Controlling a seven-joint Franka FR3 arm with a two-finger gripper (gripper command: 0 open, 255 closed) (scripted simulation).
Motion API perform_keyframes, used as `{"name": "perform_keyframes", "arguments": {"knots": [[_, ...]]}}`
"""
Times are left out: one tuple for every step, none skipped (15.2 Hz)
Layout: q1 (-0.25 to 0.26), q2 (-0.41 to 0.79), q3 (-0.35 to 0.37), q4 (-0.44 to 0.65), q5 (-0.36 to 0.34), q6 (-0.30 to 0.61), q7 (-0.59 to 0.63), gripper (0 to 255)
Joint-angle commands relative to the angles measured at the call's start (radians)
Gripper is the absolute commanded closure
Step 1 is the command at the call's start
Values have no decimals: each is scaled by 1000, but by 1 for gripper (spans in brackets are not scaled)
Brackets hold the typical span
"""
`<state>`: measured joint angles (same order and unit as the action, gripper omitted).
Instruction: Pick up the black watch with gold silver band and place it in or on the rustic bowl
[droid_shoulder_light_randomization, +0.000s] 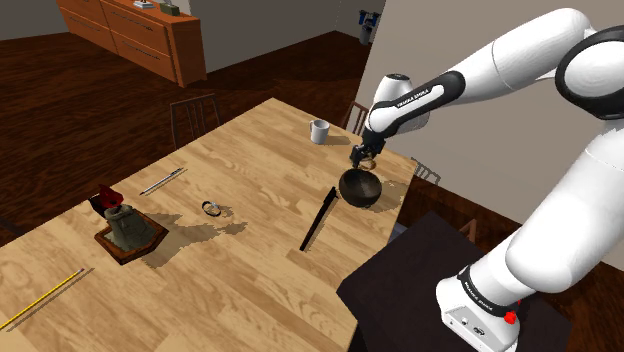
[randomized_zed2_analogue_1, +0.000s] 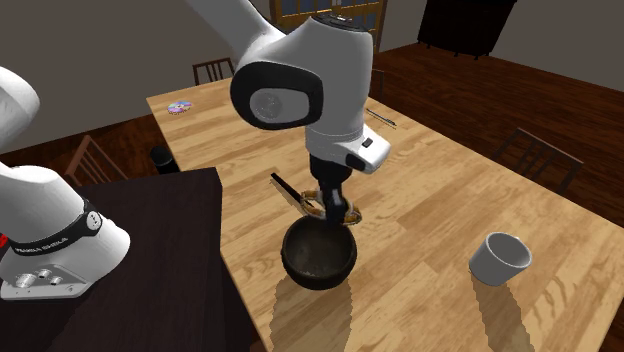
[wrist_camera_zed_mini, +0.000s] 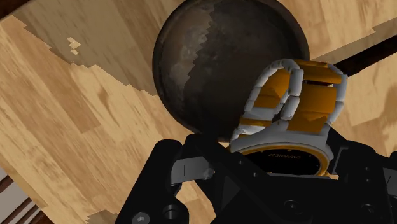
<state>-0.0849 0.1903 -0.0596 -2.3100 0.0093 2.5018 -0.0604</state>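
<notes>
We see gripper (droid_shoulder_light_randomization: 363, 156) clamped on watch (wrist_camera_zed_mini: 289, 111) above dark bowl (droid_shoulder_light_randomization: 361, 188). Light wood table (droid_shoulder_light_randomization: 250, 165); shoulder view: white mug (droid_shoulder_light_randomization: 319, 131) at bowl's 11 o'clock. Wooden dresser (droid_shoulder_light_randomization: 140, 35), dark floor (droid_shoulder_light_randomization: 60, 130).

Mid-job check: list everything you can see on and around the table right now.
watch: 1, dark face, gold and silver band, clasped in the gripper above the bowl
bowl: 1, dark brown, on the table under the gripper
mug: 1, white, on the table beyond the bowl
stick: 1, black, lying beside the bowl
ring-shaped thing: 1, silvery, mid-table
pen: 1, silvery, near the far edge
pencil: 1, yellow, shoulder view's lower left
tray: 1, brown, holding an ornament
table: 1, light wood
dresser: 1, orange-brown, behind
gripper: 1, black, shut on the watch
arm: 1, white
</notes>
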Motion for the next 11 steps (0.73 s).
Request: {"name": "perform_keyframes", "arguments": {"knots": [[-17,-50,-12,-70,-1,21,-29,255],[-27,-72,-19,-101,-2,30,-46,255],[-27,-60,-19,-103,-1,44,-47,255],[-27,-48,-18,-104,1,57,-48,255],[-27,-35,-18,-105,3,70,-49,255],[-28,-23,-17,-106,5,84,-51,255],[-28,-10,-17,-107,7,97,-52,255],[-29,2,-16,-107,9,110,-53,255],[-29,15,-15,-107,11,123,-55,255],[-30,28,-14,-107,13,136,-56,255],[-30,42,-13,-107,15,148,-58,255]]}}
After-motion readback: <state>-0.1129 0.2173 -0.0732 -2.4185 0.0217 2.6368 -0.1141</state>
